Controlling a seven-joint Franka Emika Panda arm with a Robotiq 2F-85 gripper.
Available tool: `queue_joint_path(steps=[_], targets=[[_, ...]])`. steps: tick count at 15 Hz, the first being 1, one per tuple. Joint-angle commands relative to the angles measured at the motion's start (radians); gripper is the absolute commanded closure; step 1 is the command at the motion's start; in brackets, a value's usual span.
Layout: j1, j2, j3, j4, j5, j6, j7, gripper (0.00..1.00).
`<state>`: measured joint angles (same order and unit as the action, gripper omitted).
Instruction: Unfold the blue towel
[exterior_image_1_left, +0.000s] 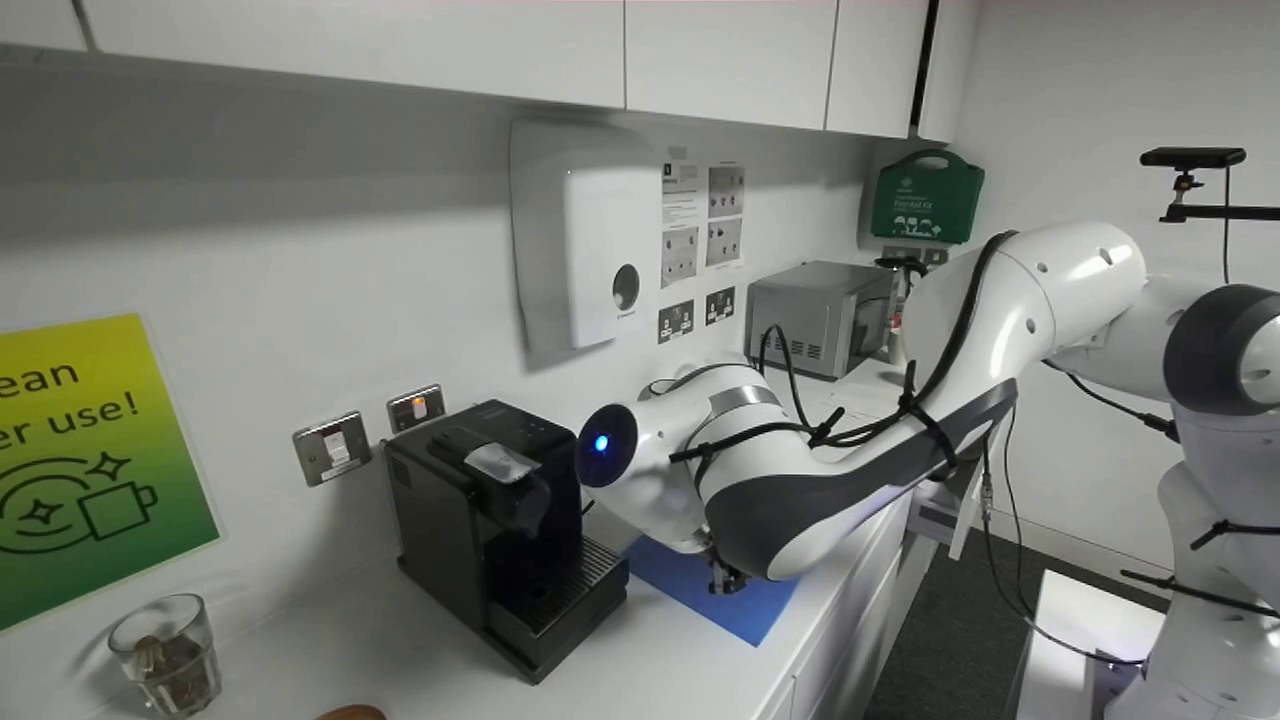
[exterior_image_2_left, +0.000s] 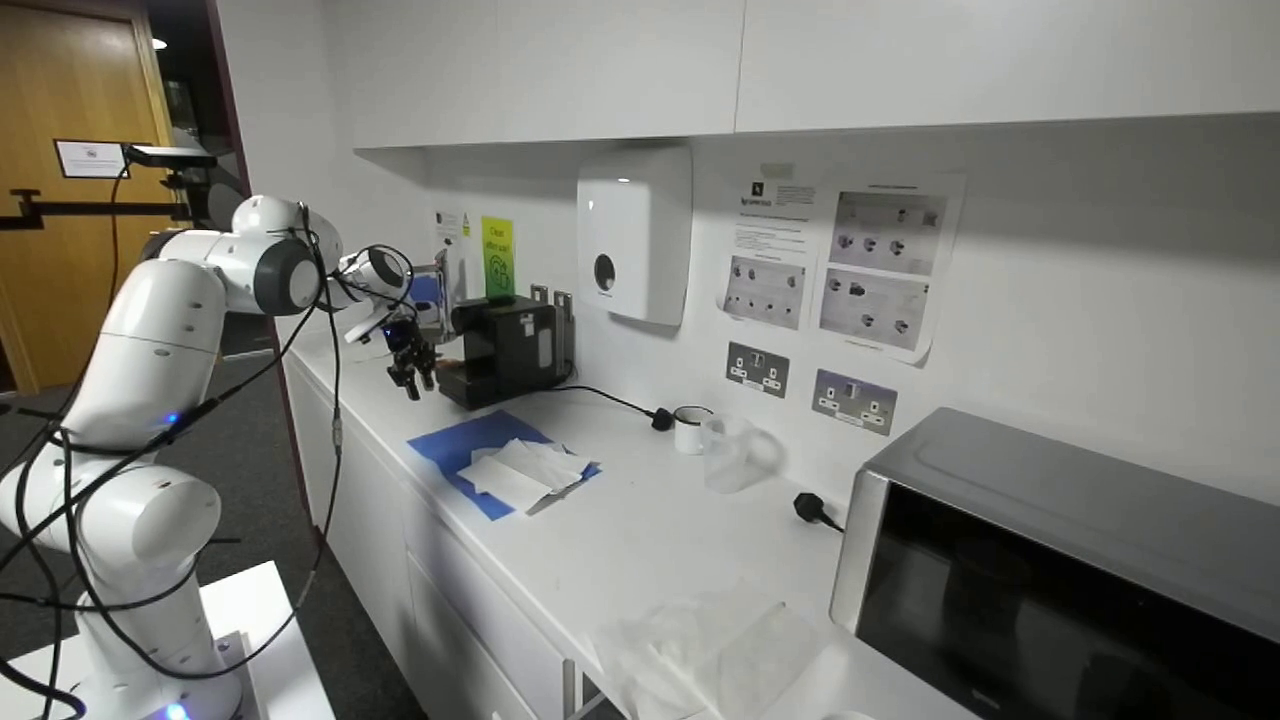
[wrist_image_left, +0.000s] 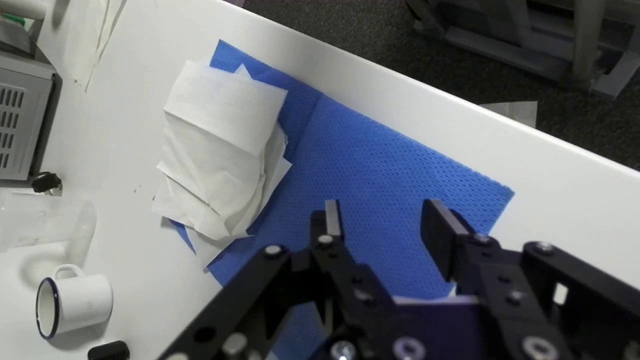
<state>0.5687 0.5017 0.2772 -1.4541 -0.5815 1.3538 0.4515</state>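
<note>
The blue towel lies spread out as a mostly flat sheet on the white counter, with a crease across it near its far end. It also shows in both exterior views. Crumpled white paper lies on one end and hides part of it. My gripper is open and empty, with towel visible between its fingers. In an exterior view the gripper hangs above the counter beside the coffee machine, apart from the towel. The gripper hides part of the towel in the wrist view.
The black coffee machine stands close to the towel and gripper. A white mug, a clear plastic cup and a microwave are further along. The counter's front edge runs close beside the towel.
</note>
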Motion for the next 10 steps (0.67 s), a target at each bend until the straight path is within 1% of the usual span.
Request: queue_joint_path(steps=[1,2,4,6,8,9,10], targets=[[0.033,-0.026,-0.026,0.013,-0.012,-0.019,-0.007,0.20],[0.035,-0.060,-0.026,-0.019,-0.009,-0.007,0.009,0.12],[0.038,-0.122,-0.021,-0.073,-0.004,0.015,0.036,0.01],[0.036,-0.191,-0.013,-0.124,0.021,0.033,0.088,0.00],[0.047,-0.256,-0.008,-0.175,0.012,0.028,0.160,0.00],[0.047,-0.137,-0.010,-0.048,0.006,-0.004,0.103,0.00],[0.047,-0.170,-0.004,-0.073,0.005,-0.004,0.123,0.00]])
